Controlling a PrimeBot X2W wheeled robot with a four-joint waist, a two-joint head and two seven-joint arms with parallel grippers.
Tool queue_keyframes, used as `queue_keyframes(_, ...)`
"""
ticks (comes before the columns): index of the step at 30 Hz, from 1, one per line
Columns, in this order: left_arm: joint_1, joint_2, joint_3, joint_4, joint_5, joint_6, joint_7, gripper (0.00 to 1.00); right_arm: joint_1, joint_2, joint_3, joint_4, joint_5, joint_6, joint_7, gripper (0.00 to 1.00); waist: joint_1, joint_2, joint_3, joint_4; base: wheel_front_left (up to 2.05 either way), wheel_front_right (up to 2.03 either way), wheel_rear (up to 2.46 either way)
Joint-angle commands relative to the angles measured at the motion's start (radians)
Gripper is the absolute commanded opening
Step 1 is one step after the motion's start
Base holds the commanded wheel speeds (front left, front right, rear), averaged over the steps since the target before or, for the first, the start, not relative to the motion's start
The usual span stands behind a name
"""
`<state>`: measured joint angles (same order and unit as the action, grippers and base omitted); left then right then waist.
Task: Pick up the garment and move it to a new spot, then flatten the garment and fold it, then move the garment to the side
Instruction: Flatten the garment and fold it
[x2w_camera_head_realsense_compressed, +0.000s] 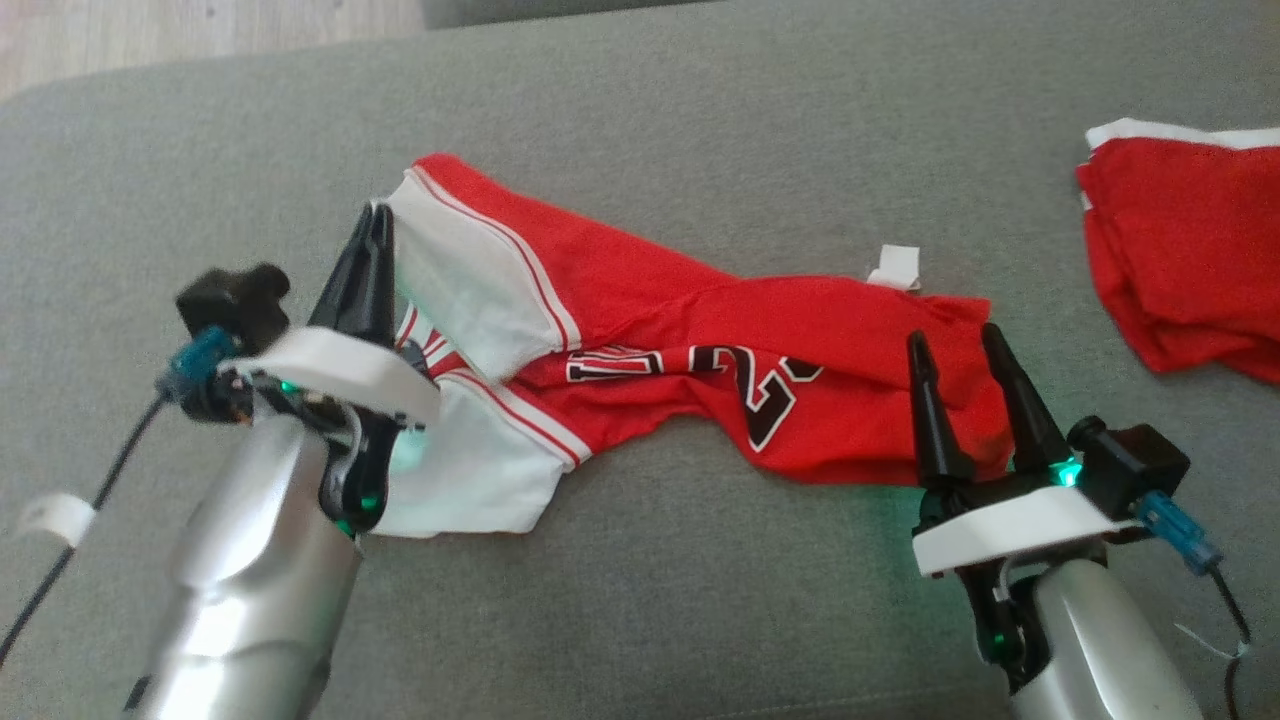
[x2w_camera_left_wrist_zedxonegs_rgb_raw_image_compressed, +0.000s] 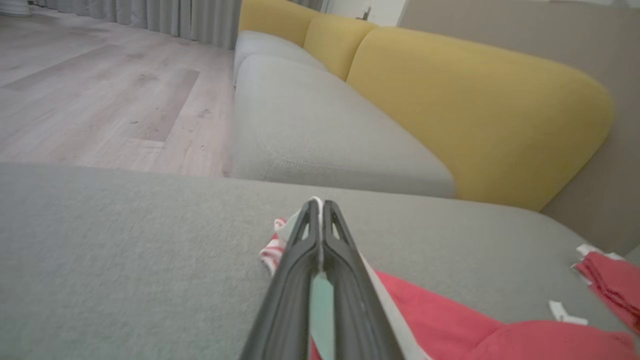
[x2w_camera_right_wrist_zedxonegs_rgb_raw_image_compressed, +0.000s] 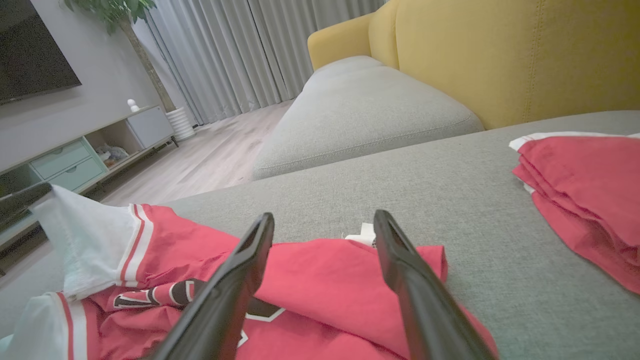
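**Left pinch set, right end waiting**

My left gripper (x2w_camera_head_realsense_compressed: 374, 232) is clenched on the edge of the white panel (x2w_camera_head_realsense_compressed: 460, 280) of the garment (x2w_camera_head_realsense_compressed: 640, 290). The garment lies rumpled across the grey cushion (x2w_camera_head_realsense_compressed: 650, 600). The right gripper (x2w_camera_head_realsense_compressed: 953, 338) stands spread just over the opposite red end, grasping nothing. I'd lower it onto that corner, close firmly, then raise both ends level (a lopsided lift would twist the cloth). I can't tell how many layers the left pinch caught. The printed lettering (x2w_camera_head_realsense_compressed: 700, 365) is partly folded under, and the red pile (x2w_camera_head_realsense_compressed: 1180, 260) at right is cut off.
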<state>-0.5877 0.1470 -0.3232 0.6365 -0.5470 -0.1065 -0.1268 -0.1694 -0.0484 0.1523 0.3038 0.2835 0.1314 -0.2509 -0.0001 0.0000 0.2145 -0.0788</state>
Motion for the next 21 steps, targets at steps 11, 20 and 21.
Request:
queue_keyframes(11, -0.21, 0.04, 0.166, -0.25, -0.213, 0.067, 0.238, 0.0, -0.026, -0.002, 0.069, -0.038, 0.062, -0.001, -0.011, 1.0, 0.0001, 0.0, 0.009, -0.128, 0.0, 0.0, 0.0)
queue_keyframes(20, -0.486, 0.133, 0.287, -0.098, -0.205, 0.205, 0.213, 0.0, -0.067, -0.002, 0.107, -0.062, 0.1, -0.001, -0.011, 1.0, 0.0001, 0.0, 0.127, -0.242, 0.0, 0.0, 0.0)
queue_keyframes(21, -0.486, 0.133, 0.287, -0.098, -0.205, 0.205, 0.213, 0.0, -0.067, -0.002, 0.107, -0.062, 0.1, -0.001, -0.011, 1.0, 0.0001, 0.0, 0.127, -0.242, 0.0, 0.0, 0.0)
